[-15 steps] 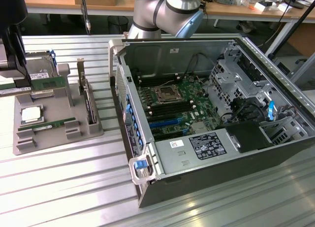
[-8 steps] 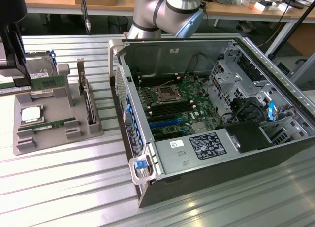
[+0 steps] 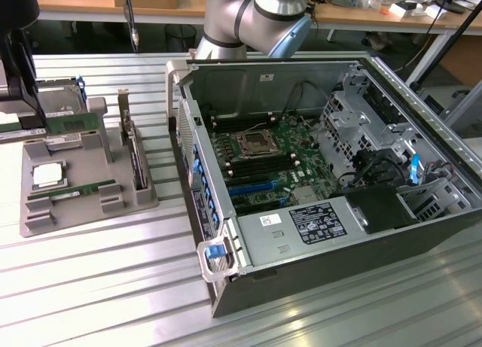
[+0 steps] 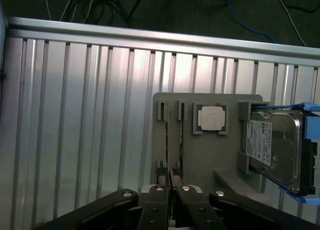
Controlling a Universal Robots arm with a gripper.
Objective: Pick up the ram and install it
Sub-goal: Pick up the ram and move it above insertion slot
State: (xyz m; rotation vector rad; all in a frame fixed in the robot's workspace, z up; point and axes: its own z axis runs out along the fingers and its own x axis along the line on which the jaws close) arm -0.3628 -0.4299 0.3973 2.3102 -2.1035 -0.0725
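The jaws (image 4: 169, 184) are drawn almost together with a ram stick between them, hanging over the grey holder (image 4: 210, 160) and clear of the other ram (image 3: 84, 189). That ram sits on edge in the holder's slot, just beside the CPU (image 4: 210, 118). The hard drive (image 4: 272, 145) on the holder's far side carries a white label — print unreadable. Two rams, one CPU, one drive — all but the held ram on the holder.

CPU (image 3: 47, 175), prob. ram (image 3: 79, 189) on tray (image 3: 90, 211); case (image 3: 339, 260) exterior view's right.

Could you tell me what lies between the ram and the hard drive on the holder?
The processor chip, seated in the grey holder, as the wrist view shows.
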